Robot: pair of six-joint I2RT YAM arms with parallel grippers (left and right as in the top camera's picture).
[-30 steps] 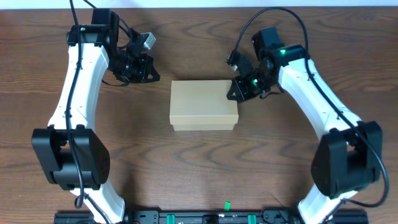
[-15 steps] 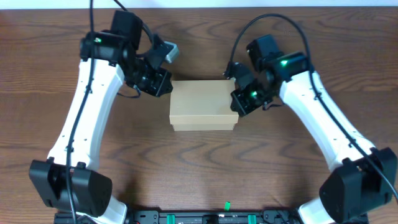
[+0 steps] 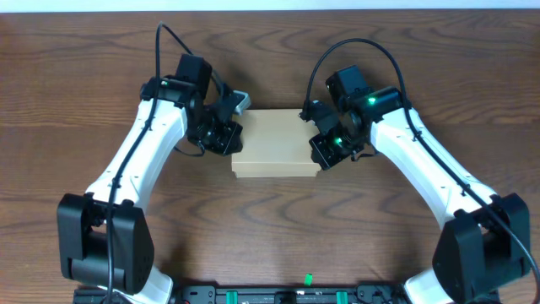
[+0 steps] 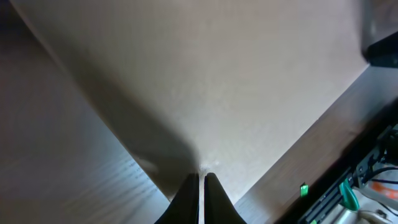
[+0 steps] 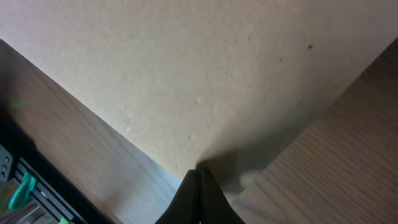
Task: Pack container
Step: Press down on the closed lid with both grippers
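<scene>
Left gripper (image 4: pixel 201 182): jaws pinched together, nothing between them, tips against the left end of the container (image 3: pixel 274 145). Right gripper (image 5: pixel 199 179): likewise closed and empty, tips at the lower right corner. The box sits centre frame on the wood-grain table (image 3: pixel 270 245), flap down. This looks like the closing-up step, and next is probably a flat press on the lid. Plain tan cardboard, matte, faintly pebbled, square-edged.

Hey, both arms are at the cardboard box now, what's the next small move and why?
Probably press gently down on both ends of the lid to seat it on the container: its lid lies closed, and the left gripper and right gripper, jaws shut, sit at its opposite ends.
</scene>
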